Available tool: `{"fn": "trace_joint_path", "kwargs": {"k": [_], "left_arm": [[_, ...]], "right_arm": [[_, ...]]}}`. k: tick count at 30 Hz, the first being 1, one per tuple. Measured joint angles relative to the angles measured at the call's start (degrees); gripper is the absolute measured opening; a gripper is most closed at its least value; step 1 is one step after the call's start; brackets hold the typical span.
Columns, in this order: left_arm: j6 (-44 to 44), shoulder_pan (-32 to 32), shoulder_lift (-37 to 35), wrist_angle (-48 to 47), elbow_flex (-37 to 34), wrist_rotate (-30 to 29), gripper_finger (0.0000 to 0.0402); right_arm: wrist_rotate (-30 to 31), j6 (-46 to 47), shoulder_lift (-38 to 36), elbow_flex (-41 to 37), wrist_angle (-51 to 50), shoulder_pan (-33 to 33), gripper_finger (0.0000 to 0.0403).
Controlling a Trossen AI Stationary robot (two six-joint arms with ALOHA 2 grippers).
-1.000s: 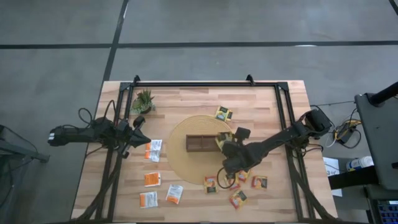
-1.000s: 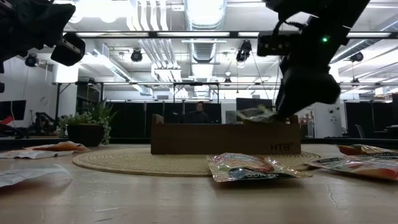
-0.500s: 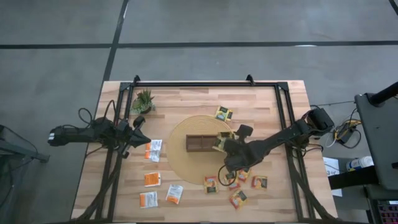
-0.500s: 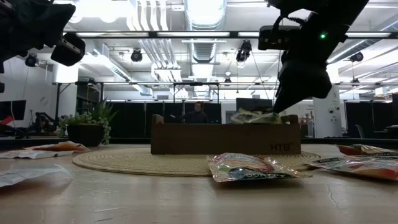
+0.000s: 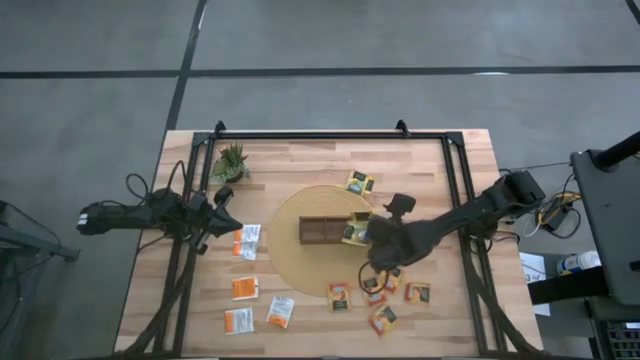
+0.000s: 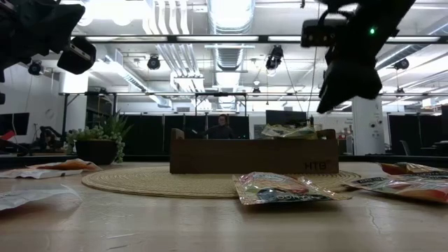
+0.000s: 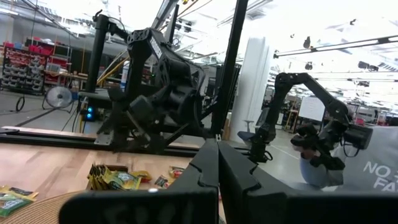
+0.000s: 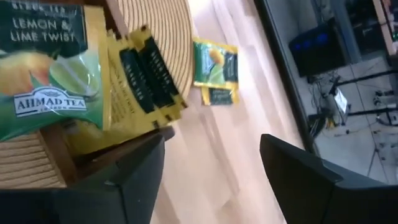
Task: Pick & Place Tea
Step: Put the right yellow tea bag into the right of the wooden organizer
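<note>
Resting loosely on the dark brown wooden tray [image 5: 322, 231], yellow-green tea sachets [image 5: 356, 229] could be snagged by the right gripper [image 5: 378, 238], jaws open; left gripper [image 5: 232, 224] jaws closed, empty.

Even overhead light from above; low view backlit by glaring ceiling lamps [image 6: 227, 14]; foreground blurred.

Wooden table [image 5: 300, 160] with a black frame along its edges. On it: round woven mat [image 5: 290, 255] at centre with the dark wooden tray [image 5: 322, 231] on top, potted plant [image 5: 231, 161] at the far left corner. Tea sachets [image 5: 246, 241] lie loose left of the mat, more near the mat's near-right edge, two [image 5: 359, 182] beyond it.
</note>
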Motion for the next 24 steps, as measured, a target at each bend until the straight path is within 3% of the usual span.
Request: {"fn": "trace_joint_path", "kwargs": {"k": [7, 13, 19, 24], "left_arm": [[0.01, -0.02, -0.01, 0.0, -0.01, 0.02, 0.0], [0.0, -0.01, -0.01, 0.0, -0.02, 0.02, 0.0], [0.02, 0.0, -0.02, 0.0, -0.01, 0.0, 0.0], [0.0, -0.01, -0.02, 0.0, 0.0, 0.01, 0.0]], "right_arm": [[-2.54, -17.8, -5.03, 0.0, 8.34, -1.14, 0.0256], [-18.6, -35.57, -7.98, 0.0, 22.05, -6.92, 0.0256], [-45.84, -50.36, -8.48, 0.0, 26.78, -13.95, 0.0256], [-48.11, -60.36, -7.5, 0.0, 27.07, -17.02, 0.0256]]}}
